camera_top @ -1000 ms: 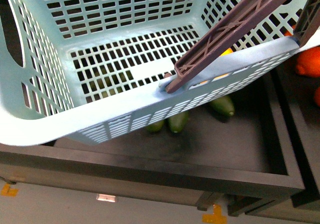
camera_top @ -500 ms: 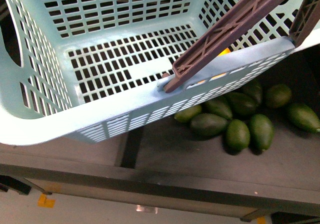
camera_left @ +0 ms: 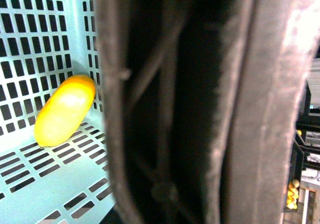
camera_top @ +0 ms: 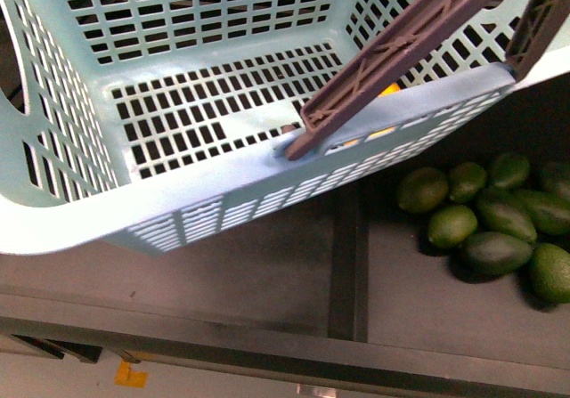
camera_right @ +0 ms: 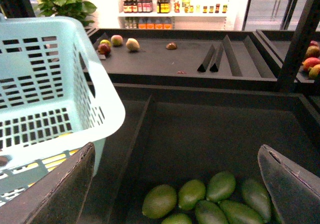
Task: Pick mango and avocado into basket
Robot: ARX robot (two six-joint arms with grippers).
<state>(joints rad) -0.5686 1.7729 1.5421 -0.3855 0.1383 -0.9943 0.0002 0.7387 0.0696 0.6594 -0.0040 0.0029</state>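
Note:
The teal basket (camera_top: 223, 180) hangs tilted and fills the upper front view. My left gripper is shut on its brown handle (camera_left: 200, 103), which fills the left wrist view and hides the fingers. The yellow-orange mango (camera_left: 65, 108) lies on the basket floor against a wall; a sliver of it shows through the slots in the front view (camera_top: 385, 89). Several avocados lie in a dark bin at the lower right, a dark green one (camera_top: 495, 252) among lighter ones. My right gripper (camera_right: 175, 194) is open and empty above this pile (camera_right: 221, 185), beside the basket (camera_right: 50, 98).
The dark display bins have a raised divider (camera_top: 345, 264) left of the avocado pile and a front rim (camera_top: 267, 349). A far shelf (camera_right: 150, 58) holds a few loose fruits and upright dividers (camera_right: 220, 56). A dark post (camera_right: 300, 38) stands at the right.
In the front view the whole scene has shifted as I moved, taking the avocado pile from under the basket to the far right. The oranges have left the view and a bin divider has come in. The basket stays held.

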